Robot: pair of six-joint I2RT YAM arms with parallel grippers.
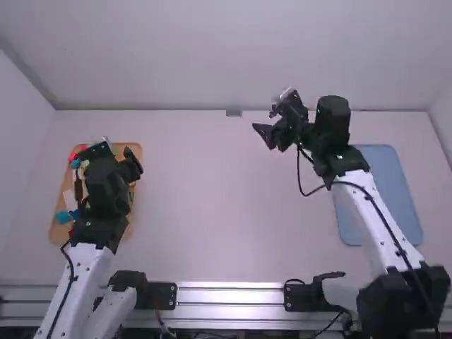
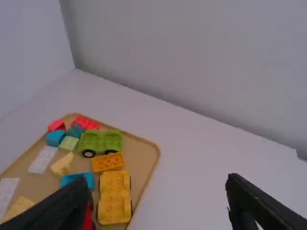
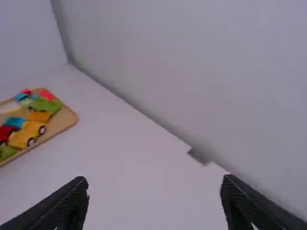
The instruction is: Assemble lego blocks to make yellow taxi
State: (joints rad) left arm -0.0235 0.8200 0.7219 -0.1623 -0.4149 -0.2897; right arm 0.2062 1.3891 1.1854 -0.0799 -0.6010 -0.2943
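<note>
Tray (image 1: 133,232) of light wood lies on the white table (image 1: 212,205) in the high view, with small coloured pieces on it and the left arm covering part of it; the left gripper (image 1: 109,157) is above the tray as seen from there, and the right gripper (image 1: 277,122) is well apart, to the right of the tray. Farther right of the tray, partly behind the right arm, lies one blue mat (image 1: 385,194). In the left wrist view, the left gripper (image 2: 158,203) has its jaws spread wide. Near the tray's rim sit one yellow wheeled piece (image 2: 114,206), the taxi's colour, one orange brick (image 2: 108,162) just beside it, and one green wheeled piece (image 2: 96,142). Elsewhere on the tray are three red pieces (image 2: 86,122), two blue pieces (image 2: 55,138), one teal block (image 2: 76,131), one pale green block (image 2: 68,143), two white strips (image 2: 43,159) and two cream pieces (image 2: 62,164), one partly behind a finger. In the right wrist view, the right gripper (image 3: 156,203) also has its jaws spread wide, and the tray is well apart from it; two dark wheels show on the yellow wheeled piece there. The table around the tray looks smooth and pale, plain greyish walls (image 1: 212,56) rise behind and beside it, one small grey block (image 1: 234,111) sits at the far edge, right of the tray, and metal rails (image 1: 229,295) run along the near side.
</note>
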